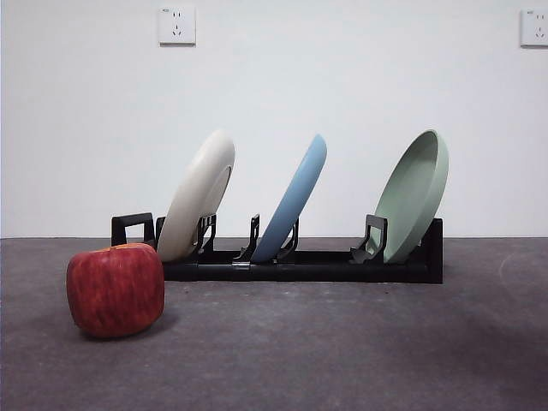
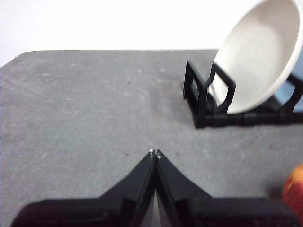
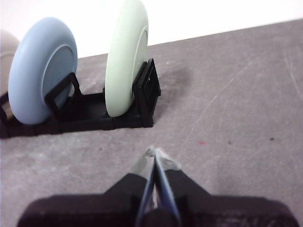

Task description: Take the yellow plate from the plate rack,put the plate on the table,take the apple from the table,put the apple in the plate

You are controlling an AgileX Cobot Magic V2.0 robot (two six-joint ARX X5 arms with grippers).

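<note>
Left gripper (image 2: 155, 152): jaws pressed together, tips touching, nothing between them, poised over bare table (image 2: 85, 118). Yellow plate (image 2: 258, 56) sat well apart from it, ahead and off to one side, still in the plate rack (image 2: 208, 101) at the end with the square loop handle. Edge of the apple (image 2: 294, 191) showed near that gripper's side, not touching it.

Right gripper (image 3: 155, 153): jaws also closed together, empty, over the table near the rack's opposite end. Nearest to it was the pale green plate (image 3: 125, 56), then the light blue plate (image 3: 42, 71); both apart from the jaws.

Front view: neither arm visible. Rack (image 1: 300, 265) ran long axis left-right across the table (image 1: 342, 351). Yellow plate (image 1: 199, 195) stood on edge in the leftmost slot, tilted, top rim leaning right, lower edge seated in the bracket beside the handle. Blue plate (image 1: 295, 201) in the middle slot and green plate (image 1: 415, 195) in the right slot leaned the same way.

Apple (image 1: 116, 288) rested on the table in front of the rack's left end, near the yellow plate but not touching rack or plate, stem end up.
</note>
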